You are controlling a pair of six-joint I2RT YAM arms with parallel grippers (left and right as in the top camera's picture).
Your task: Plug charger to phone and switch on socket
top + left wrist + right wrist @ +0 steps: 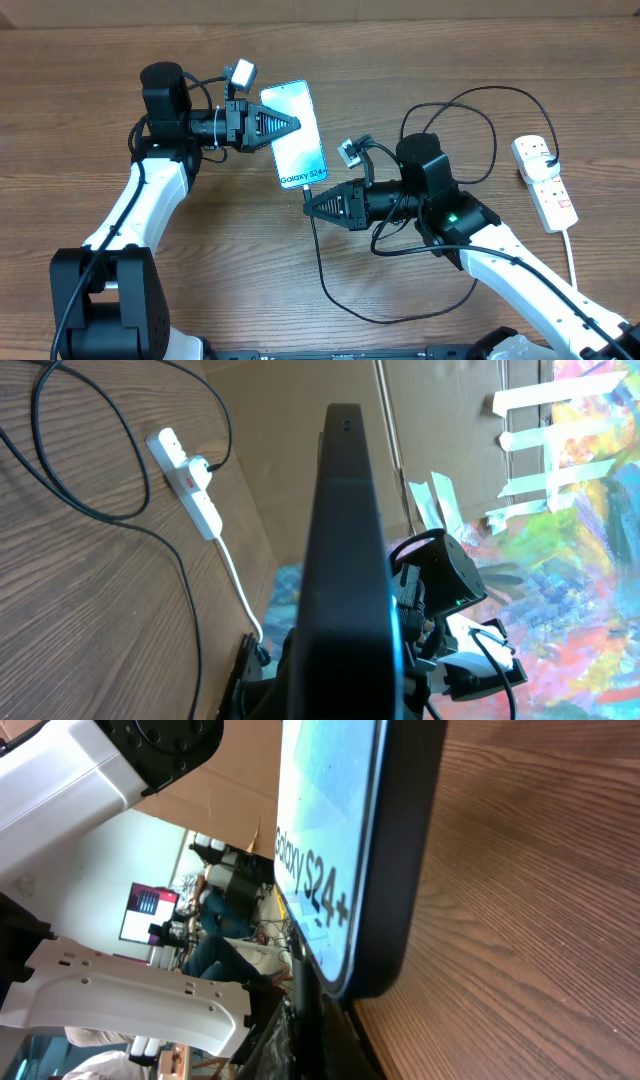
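While the right gripper is pinching shut on the end of the long thin black charger cable, its fingertips are pointing at the bottom edge of the slim dark-framed smartphone with the light blue screen, just beside it. The connector tip is showing above the fingers, right at the middle of the phone's bottom edge. At the phone's upper left edge the left gripper is clamping shut on the phone, holding it tilted over the brown wood-grain table. Below the phone the cable is trailing off in a loose loop. The white oblong power strip with red-marked switches is lying well to the phone's right, a charger plug with a black cable sitting in it.

To my eye the plugging-in is what is happening now. Doing it well is asking the right arm to square the connector with the port in the middle of that bottom edge and push straight along the phone's length while the left is bracing against it. A skewed push is risking the phone twisting in its grip.
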